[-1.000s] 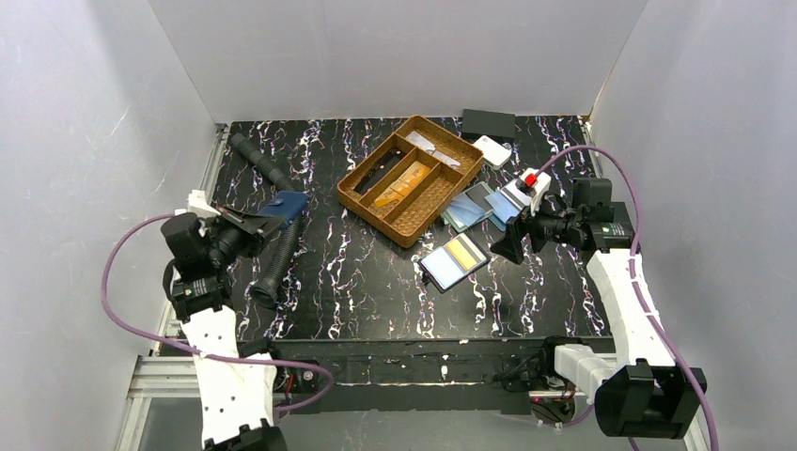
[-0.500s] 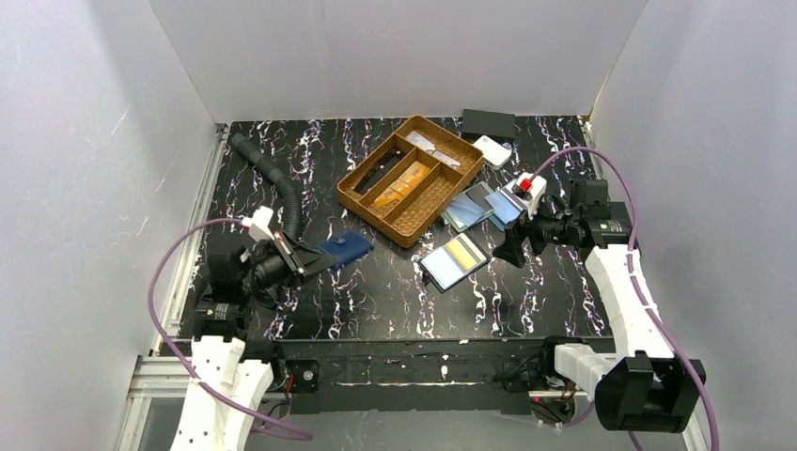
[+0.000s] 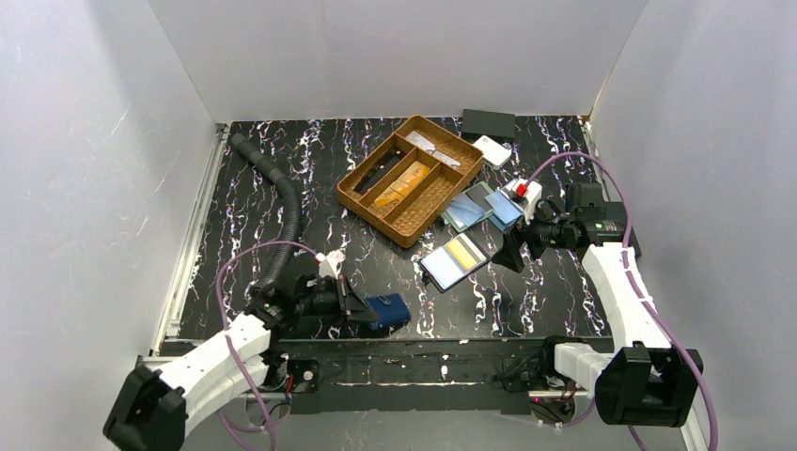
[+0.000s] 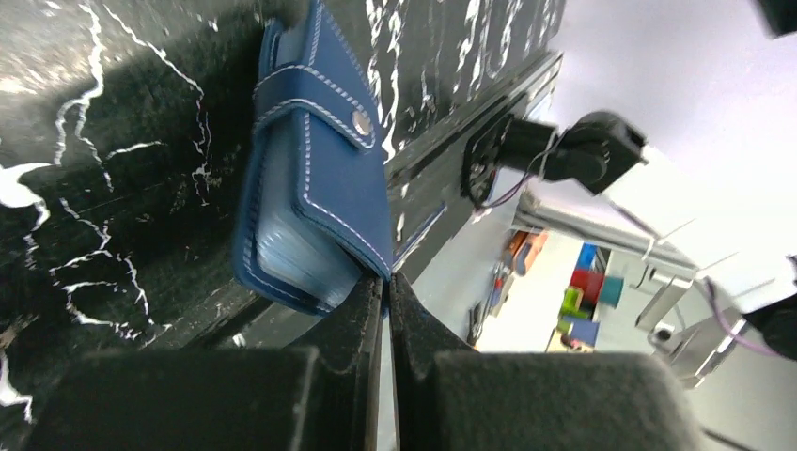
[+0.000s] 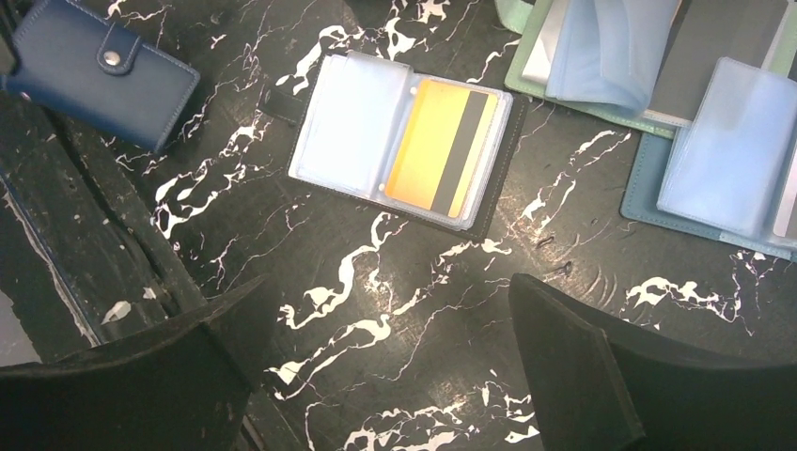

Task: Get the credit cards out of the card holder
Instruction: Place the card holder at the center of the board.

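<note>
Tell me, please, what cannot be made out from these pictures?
The wallet is snapped closed, so any cards inside are hidden in every view.
The pale holders are cut off by the right wrist view's top edge, and cloudy sleeves hide their contents.
The tray contents are too small in the top view.
The left gripper hides its own hold on the wallet.

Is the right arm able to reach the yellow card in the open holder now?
Probably yes: the right hand hovers open just short of the yellow card, and nothing lies between them.

card [image 5: 440, 146] in holder [image 5: 350, 117], tray [image 3: 371, 218] behind
</note>
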